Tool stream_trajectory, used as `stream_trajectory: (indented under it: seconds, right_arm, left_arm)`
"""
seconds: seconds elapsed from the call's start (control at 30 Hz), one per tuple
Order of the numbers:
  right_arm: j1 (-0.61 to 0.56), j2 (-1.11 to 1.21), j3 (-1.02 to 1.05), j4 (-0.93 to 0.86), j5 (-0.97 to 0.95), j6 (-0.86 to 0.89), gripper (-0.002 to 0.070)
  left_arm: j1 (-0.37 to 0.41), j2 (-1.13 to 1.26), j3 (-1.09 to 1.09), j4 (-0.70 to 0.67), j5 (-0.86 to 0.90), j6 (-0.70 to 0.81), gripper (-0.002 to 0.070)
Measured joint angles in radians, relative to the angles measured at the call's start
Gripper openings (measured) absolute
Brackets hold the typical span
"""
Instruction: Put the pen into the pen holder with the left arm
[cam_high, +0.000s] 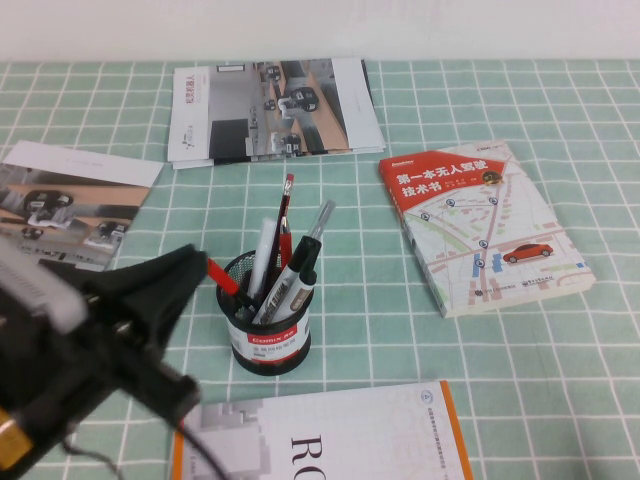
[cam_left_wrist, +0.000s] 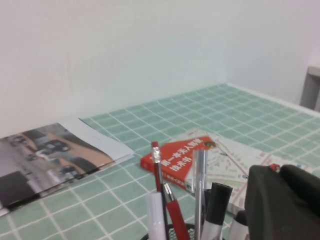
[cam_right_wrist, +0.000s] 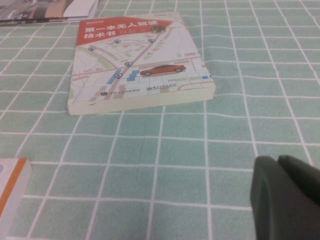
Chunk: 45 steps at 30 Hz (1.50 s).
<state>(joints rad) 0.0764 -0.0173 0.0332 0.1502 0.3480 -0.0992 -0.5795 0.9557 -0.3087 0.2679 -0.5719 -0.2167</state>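
Standing tilted in the black wire-mesh cylindrical pen holder (cam_high: 265, 330), the short white marker pen with black cap (cam_high: 287, 285) is leaning among other pens. The left end effector (cam_high: 170, 285) is hovering closed just left of it, holding nothing. The right end effector (cam_right_wrist: 287, 192) is resting closed near the surface (cam_right_wrist: 165, 150).

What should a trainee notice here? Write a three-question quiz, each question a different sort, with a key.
1. True or false: the marker stands inside the holder.
2. Which book lies to the right of the holder? A: red map book. B: blue atlas.
3. Fill in: the left gripper, fingers shut, is just left of the holder; the right gripper, fingers shut, is over the checked ____ near the map book.
Key: 1 true; 2 A; 3 cloth.
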Motion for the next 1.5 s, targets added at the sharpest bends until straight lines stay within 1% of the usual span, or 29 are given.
stream_trajectory:
  seconds: [0.17, 0.37, 0.73, 0.8, 0.87, 0.93, 1.03, 1.2, 1.3, 1.4, 1.5]
  right_arm:
    - [0.0, 0.0, 0.0, 0.0, 0.0, 0.0, -0.002]
    - [0.0, 0.0, 0.0, 0.0, 0.0, 0.0, -0.002]
    - [0.0, 0.0, 0.0, 0.0, 0.0, 0.0, -0.002]
    - [0.0, 0.0, 0.0, 0.0, 0.0, 0.0, -0.002]
    - [0.0, 0.0, 0.0, 0.0, 0.0, 0.0, -0.002]
    - [0.0, 0.0, 0.0, 0.0, 0.0, 0.0, -0.002]
    - [0.0, 0.0, 0.0, 0.0, 0.0, 0.0, -0.002]
    - [0.0, 0.0, 0.0, 0.0, 0.0, 0.0, -0.002]
    - [0.0, 0.0, 0.0, 0.0, 0.0, 0.0, -0.002]
    - [0.0, 0.0, 0.0, 0.0, 0.0, 0.0, -0.002]
    - [0.0, 0.0, 0.0, 0.0, 0.0, 0.0, -0.002]
  left_arm:
    - [0.0, -0.184, 0.018, -0.015, 0.176, -0.03, 0.0]
    - [0.0, -0.283, 0.018, -0.019, 0.344, -0.033, -0.0001]
    - [0.0, -0.286, 0.026, -0.031, 0.414, -0.083, -0.0003]
    - [0.0, -0.292, 0.03, -0.051, 0.416, -0.055, -0.0003]
    - [0.009, -0.316, 0.043, -0.103, 0.417, 0.009, -0.0003]
    - [0.038, -0.372, 0.068, -0.142, 0.42, 0.055, -0.0003]
    - [0.116, -0.489, 0.113, -0.166, 0.42, 0.089, -0.0003]
    - [0.273, -0.696, 0.191, -0.189, 0.431, 0.146, -0.0003]
    - [0.352, -0.802, 0.241, -0.218, 0.437, 0.174, -0.0003]
    - [0.413, -0.907, 0.299, -0.237, 0.449, 0.197, -0.0003]
    - [0.452, -0.957, 0.33, -0.25, 0.481, 0.207, -0.0003]
